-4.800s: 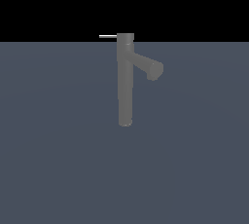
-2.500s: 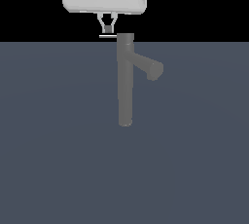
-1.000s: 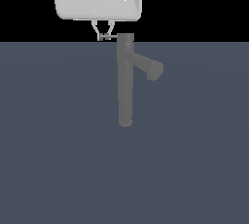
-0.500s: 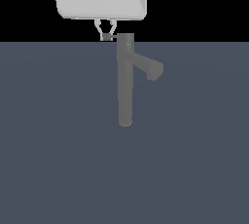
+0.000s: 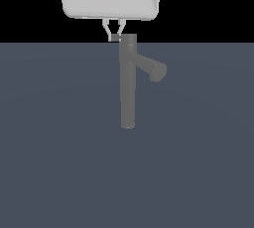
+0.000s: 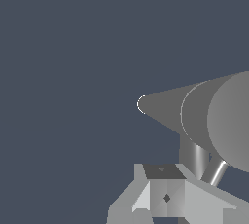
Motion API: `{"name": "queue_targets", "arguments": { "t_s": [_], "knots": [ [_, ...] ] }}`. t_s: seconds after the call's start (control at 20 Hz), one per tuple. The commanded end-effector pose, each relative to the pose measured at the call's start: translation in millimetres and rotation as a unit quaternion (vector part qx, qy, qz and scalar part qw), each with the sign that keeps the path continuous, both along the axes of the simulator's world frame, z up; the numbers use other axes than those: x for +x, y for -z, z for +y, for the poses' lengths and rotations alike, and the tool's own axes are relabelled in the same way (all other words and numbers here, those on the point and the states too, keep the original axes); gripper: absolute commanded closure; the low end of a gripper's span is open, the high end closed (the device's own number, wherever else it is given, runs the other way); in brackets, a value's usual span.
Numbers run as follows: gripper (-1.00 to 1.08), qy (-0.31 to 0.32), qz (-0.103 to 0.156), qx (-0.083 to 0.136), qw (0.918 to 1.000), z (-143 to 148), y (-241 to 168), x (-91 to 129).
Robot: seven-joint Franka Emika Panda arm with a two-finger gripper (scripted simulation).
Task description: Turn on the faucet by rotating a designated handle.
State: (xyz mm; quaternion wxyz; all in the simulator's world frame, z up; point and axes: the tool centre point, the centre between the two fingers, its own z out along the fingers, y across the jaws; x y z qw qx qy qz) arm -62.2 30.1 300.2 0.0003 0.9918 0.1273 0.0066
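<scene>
Since your gripper [image 5: 114, 36] hangs directly above the handle [image 5: 116, 37], fingers closed and pressed against that short horizontal rod just beside the faucet [image 5: 128, 83] column's top, you push sideways.

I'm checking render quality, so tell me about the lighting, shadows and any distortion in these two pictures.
Exterior view: flat, even light, no cast shadows on the grey ground, black band above; the faucet is soft-edged and the handle barely shows beneath the tool. Wrist view: strong perspective makes the column taper like a cone; only the handle and the cylinder beside it carry a bright sheen.
</scene>
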Motion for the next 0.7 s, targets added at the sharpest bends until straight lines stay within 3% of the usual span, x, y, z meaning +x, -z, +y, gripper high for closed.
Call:
{"name": "queue_targets", "arguments": {
  "t_s": [0.0,0.25,0.3,0.35,0.65],
  "knots": [
    [1.08,0.008,0.003,0.000,1.0000,-20.6,-0.1,-4.4],
    [1.08,0.013,0.006,0.000,0.9999,-53.4,-0.5,-11.6],
    [1.08,0.013,0.006,0.000,0.9999,-53.4,-0.5,-11.6],
    [1.08,-0.012,0.001,0.000,0.9999,-21.9,0.2,-4.2],
    [1.08,0.000,0.004,0.000,1.0000,-55.2,-0.2,8.9]
  ]
}}
